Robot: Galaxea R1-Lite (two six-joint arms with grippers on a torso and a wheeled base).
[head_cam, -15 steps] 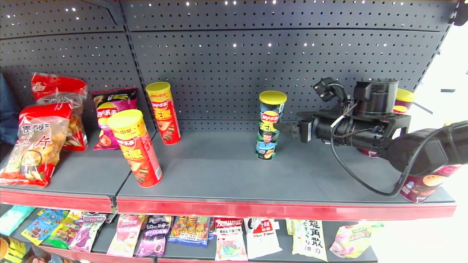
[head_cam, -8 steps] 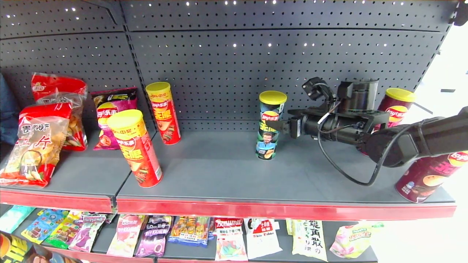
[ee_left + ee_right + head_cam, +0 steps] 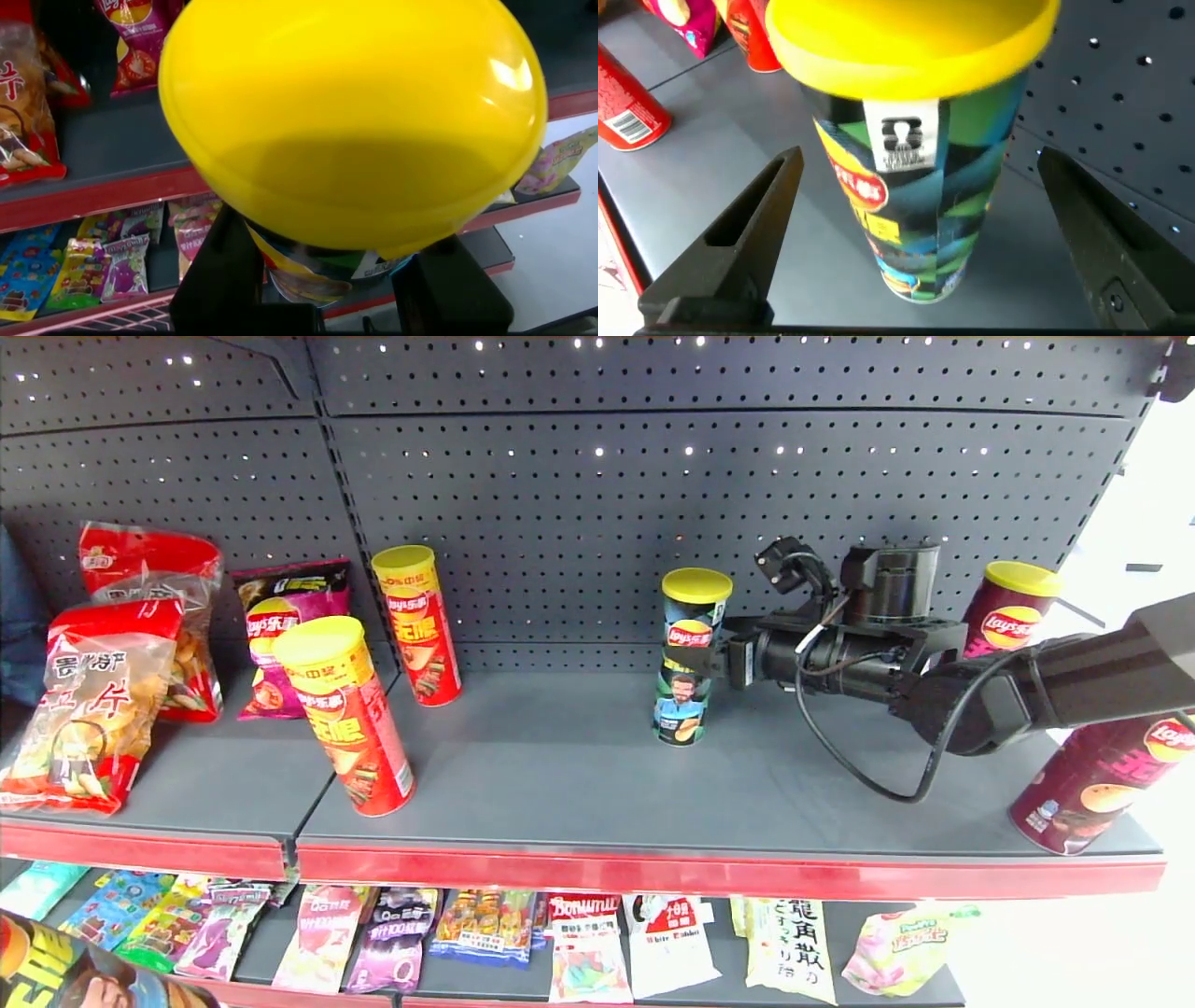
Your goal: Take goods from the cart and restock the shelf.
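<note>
Green-printed can [image 3: 689, 658] stands upright at the rear of the shelf [image 3: 560, 775], with the right gripper [image 3: 702, 660] level with its middle. Right wrist view — fingers [image 3: 738, 243] are spread wide on either side of the can, touching neither side; an off-centre closure could topple it. Left wrist view — the left gripper [image 3: 327, 289] clamps a yellow-lidded can [image 3: 355, 121] off the shelf front; slippage is possible.
</note>
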